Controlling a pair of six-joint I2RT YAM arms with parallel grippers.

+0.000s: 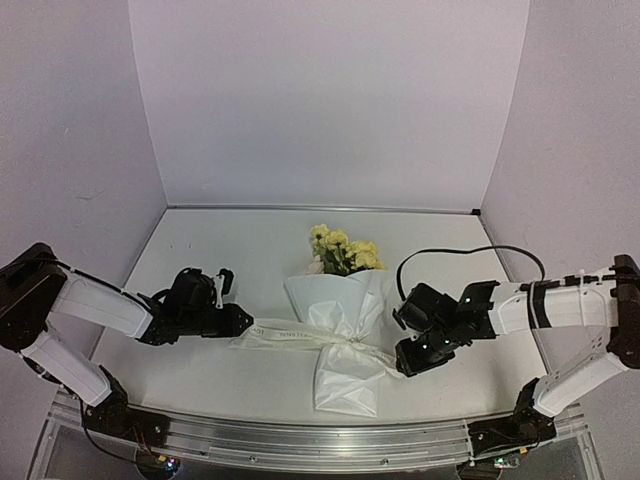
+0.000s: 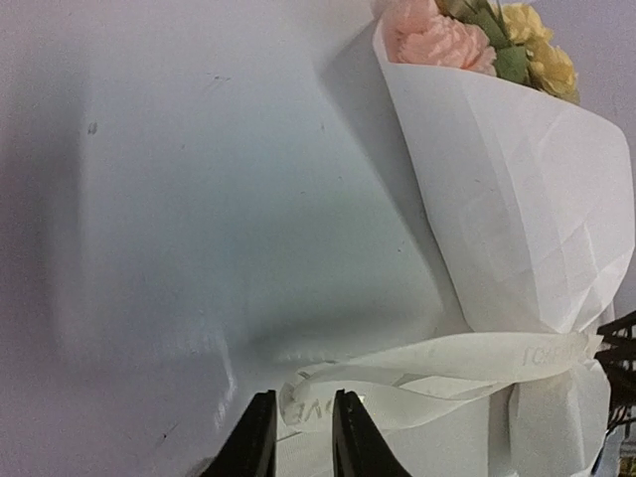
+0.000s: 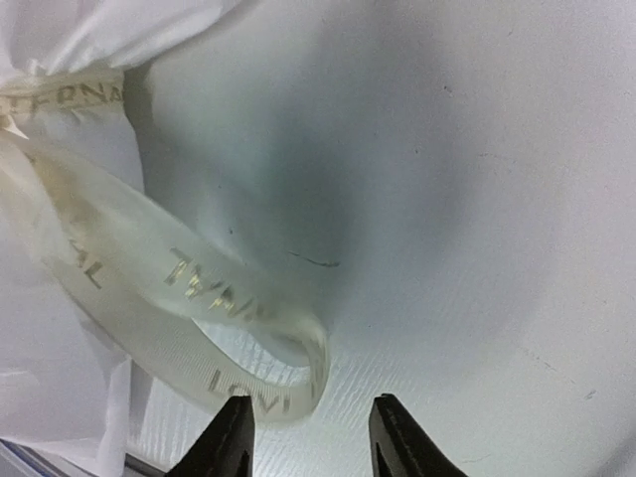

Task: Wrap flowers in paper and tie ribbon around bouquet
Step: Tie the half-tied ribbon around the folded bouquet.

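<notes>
Left tool [image 2: 303, 442]: spread a little, ribbon [image 2: 437, 358] end between its fingers.
Right tool [image 3: 310, 437]: spread, ribbon loop just beside it.
Bouquet [image 1: 345, 320]: I see it on the table [image 1: 200, 260] between both tools, ribbon running side to side.

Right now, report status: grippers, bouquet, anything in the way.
Left gripper slightly open, ribbon tail between jaws. Right gripper open, other tail at its tips. Bouquet wrapped, ribbon cinched round its middle. Black cable loops above right arm, clear of bouquet.

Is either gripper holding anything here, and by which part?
The right gripper is open, holding nothing. One end of the ribbon runs between the fingers of the left gripper; whether they pinch it cannot be told.
</notes>
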